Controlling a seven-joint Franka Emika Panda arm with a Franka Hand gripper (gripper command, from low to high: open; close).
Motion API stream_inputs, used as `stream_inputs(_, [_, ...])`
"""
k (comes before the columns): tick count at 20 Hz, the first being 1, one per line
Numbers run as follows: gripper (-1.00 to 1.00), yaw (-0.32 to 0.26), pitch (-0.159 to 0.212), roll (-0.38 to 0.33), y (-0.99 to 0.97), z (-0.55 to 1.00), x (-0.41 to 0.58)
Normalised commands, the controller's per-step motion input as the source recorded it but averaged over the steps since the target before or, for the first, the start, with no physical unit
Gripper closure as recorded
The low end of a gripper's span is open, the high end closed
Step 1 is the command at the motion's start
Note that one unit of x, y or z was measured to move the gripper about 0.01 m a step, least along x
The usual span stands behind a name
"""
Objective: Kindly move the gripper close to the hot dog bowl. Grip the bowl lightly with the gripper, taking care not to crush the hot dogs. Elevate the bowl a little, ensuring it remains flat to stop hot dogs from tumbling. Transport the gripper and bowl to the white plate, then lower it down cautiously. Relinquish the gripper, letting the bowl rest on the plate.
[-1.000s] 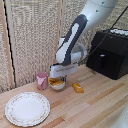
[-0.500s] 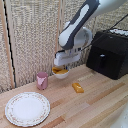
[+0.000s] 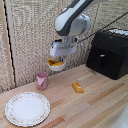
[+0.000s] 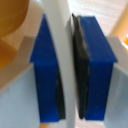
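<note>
The bowl (image 3: 56, 63) of hot dogs (image 3: 55, 62) has been raised clear of the desk (image 3: 95, 102) since a second ago and is held level in the air, its rim (image 4: 64, 55) clamped between the blue fingers (image 4: 47, 75) of the pincer (image 3: 56, 59). The lift is judged done; the carry toward the white plate (image 3: 27, 108), well apart at the exterior view's lower left beyond the pink cup (image 3: 42, 80), is left.

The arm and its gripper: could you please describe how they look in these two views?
The arm is bulky, with rounded white shells and grey joint sections, ending in a white boxy wrist. The gripper beneath it is small; in the wrist view its fingers are deep blue blocks with black inner pads, on pale grey mounts. No markings are legible.
</note>
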Motion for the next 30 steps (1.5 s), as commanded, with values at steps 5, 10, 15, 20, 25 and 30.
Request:
stream_inputs(5, [1.00, 0.062, 0.022, 0.004, 0.82, 0.05, 0.087])
stream_inputs(10, [1.00, 0.000, 0.005, -0.008, 0.94, -0.14, 0.028])
stream_inputs(15, [1.00, -0.021, 0.000, -0.010, 0.93, -0.18, 0.005])
stream_inputs(20, [1.00, -0.013, 0.000, -0.014, 0.73, -0.24, 0.041])
stream_inputs(25, [1.00, -0.003, 0.020, -0.048, 0.37, -0.35, 0.062])
stream_inputs(30, [1.00, 0.000, 0.012, -0.053, 0.13, -0.40, 0.143])
